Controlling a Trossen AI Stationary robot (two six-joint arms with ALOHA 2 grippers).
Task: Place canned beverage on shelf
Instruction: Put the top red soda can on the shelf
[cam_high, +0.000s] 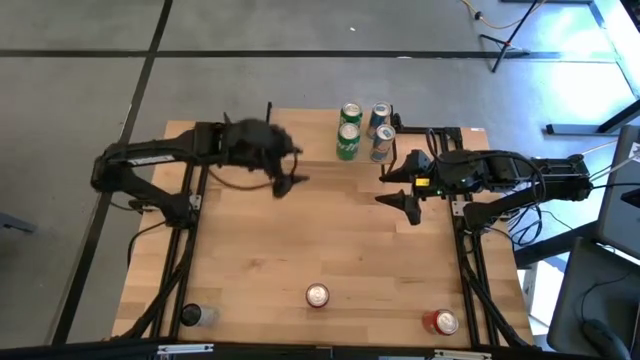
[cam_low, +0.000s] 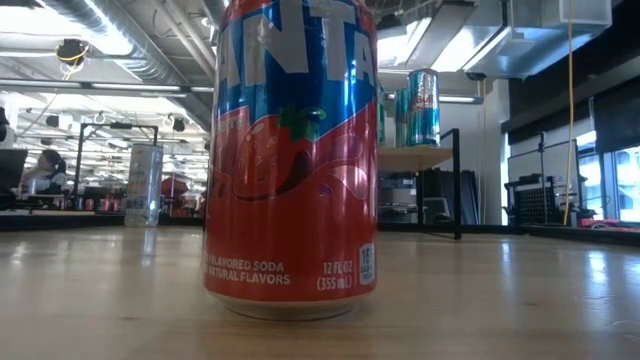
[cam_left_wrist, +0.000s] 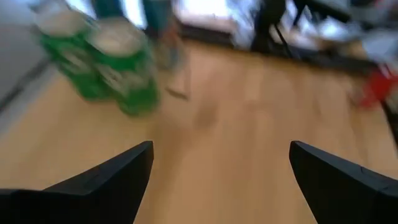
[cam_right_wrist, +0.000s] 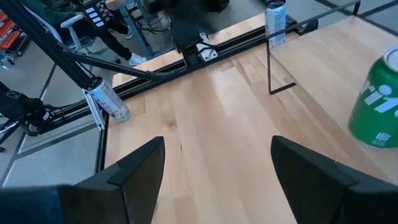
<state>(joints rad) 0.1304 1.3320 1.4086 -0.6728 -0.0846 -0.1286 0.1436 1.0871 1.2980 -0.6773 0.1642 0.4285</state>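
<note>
At twelve o'clock on shelf (cam_high: 365, 160) — four cans (cam_high: 349, 140); left gripper (cam_high: 286, 180) at ten, fingers apart, empty; right gripper (cam_high: 398, 186) at two, likewise spread.

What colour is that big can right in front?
Red with a blue top band, best seen in the low view.

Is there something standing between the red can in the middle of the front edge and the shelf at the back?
Nothing visible does. The red can stands alone near the front edge, and bare table stretches from it to the shelf, which already carries four cans. The left gripper and right gripper hover open on either side.
</note>
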